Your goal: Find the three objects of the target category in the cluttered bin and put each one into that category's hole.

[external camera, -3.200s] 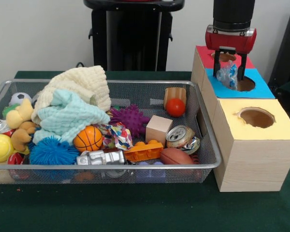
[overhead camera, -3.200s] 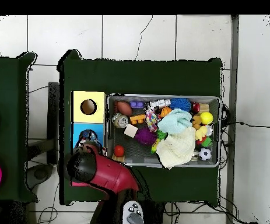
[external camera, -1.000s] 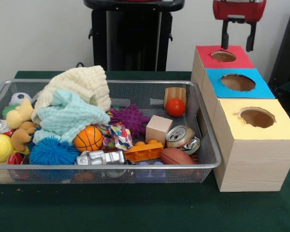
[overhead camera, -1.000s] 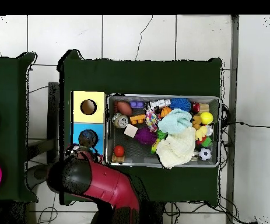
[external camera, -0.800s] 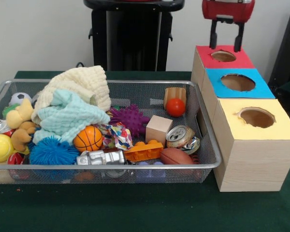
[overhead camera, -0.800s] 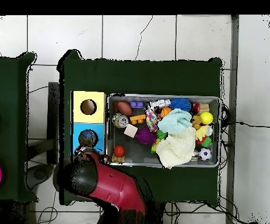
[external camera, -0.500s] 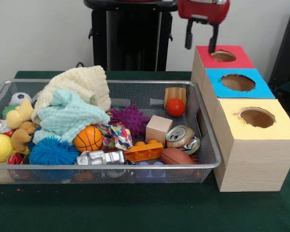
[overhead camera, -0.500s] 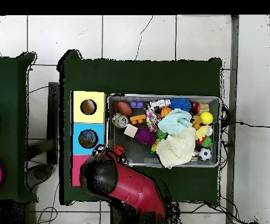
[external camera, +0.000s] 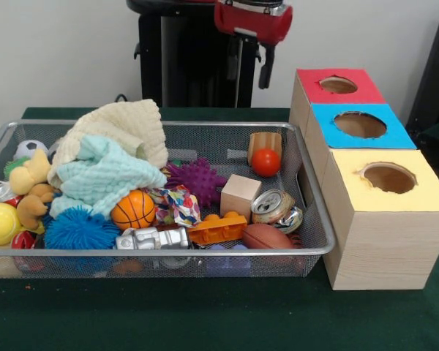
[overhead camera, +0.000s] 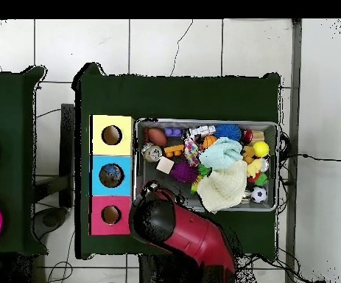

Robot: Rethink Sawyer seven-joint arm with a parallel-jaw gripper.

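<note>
The pincer hangs at the top centre of the front view, its two dark fingers spread apart with nothing between them. A few seconds ago it stood over the blue-topped box with a crinkled clear wrapper in its grip. Since then it has risen empty and swung across the frame, from the upper right to a spot above the far rim of the bin. In the overhead view the red arm now covers the bin's lower left corner, where earlier it hid the boxes.

So one object has most likely gone into the hole in the blue top, at the right of the front view between the red-topped box and the yellow-topped box. The arm looks to be returning for the next search.

The bin fills the left and centre of the front view. A crushed can lies near its right end beside a wooden block. Whether the can belongs to the wrapper's category is only a guess.
</note>
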